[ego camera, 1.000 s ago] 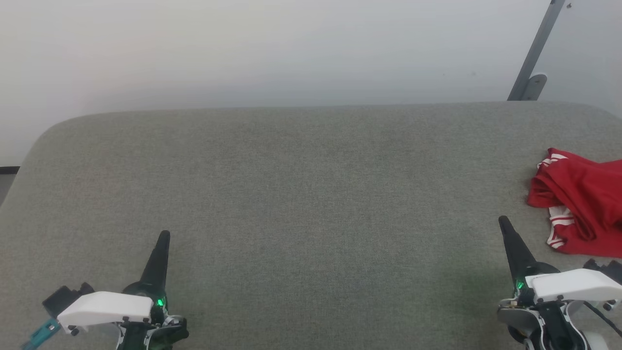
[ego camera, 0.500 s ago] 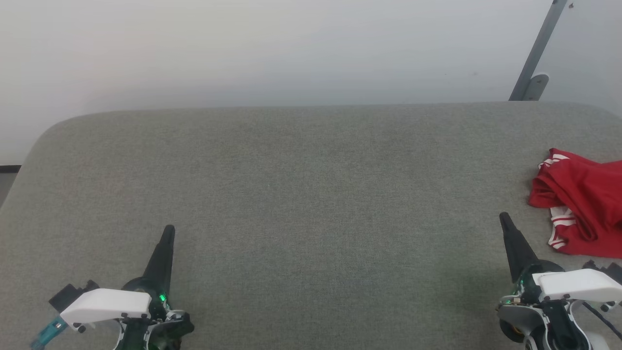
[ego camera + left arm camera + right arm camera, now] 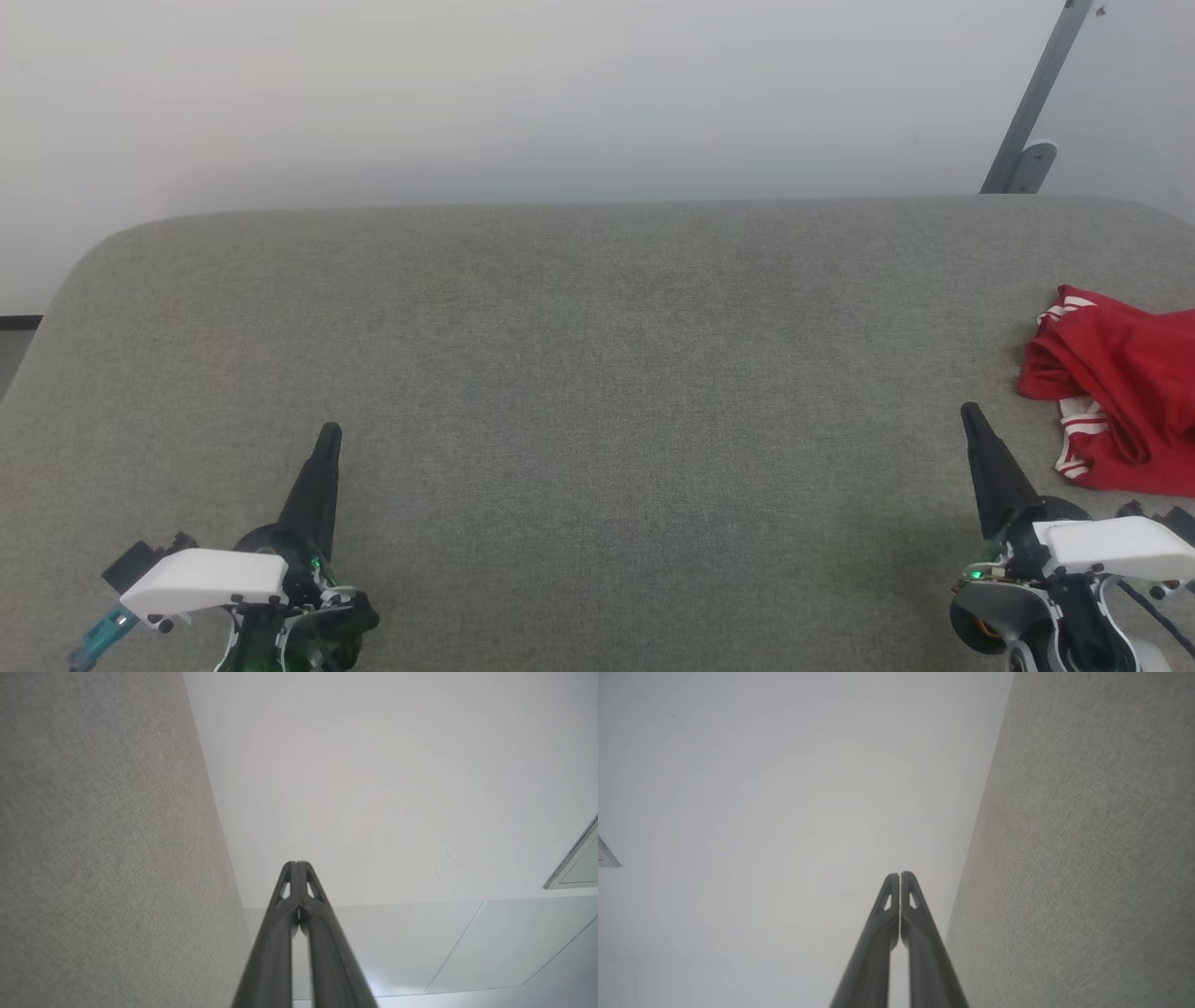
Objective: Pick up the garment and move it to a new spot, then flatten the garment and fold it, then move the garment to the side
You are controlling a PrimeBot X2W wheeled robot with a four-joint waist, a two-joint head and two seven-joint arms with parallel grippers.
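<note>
Lying crumpled at the far right of the grey fabric surface, the garment is seen as a heap of bright red cloth. Red-and-white striped trim is shown at its far left corner and again along its near left edge. Its right part is cut off by the edge of the head view. It is touched by neither gripper.

The right gripper is found at the near right. Its two dark fingers are pressed together into a single point aimed away from the robot, and nothing is held between them. Its tip is placed just left of the garment's near edge, apart from the cloth. The left gripper is found at the near left, well apart from the garment, and is likewise closed to a point with nothing gripped.

In the left wrist view the fingers are seen meeting at their tips, with the grey surface along the left and a pale wall beyond. In the right wrist view the fingers are also brought together tip to tip, with the grey surface on the right side. In the head view a slanted grey metal bar is seen against the wall at the far right.
</note>
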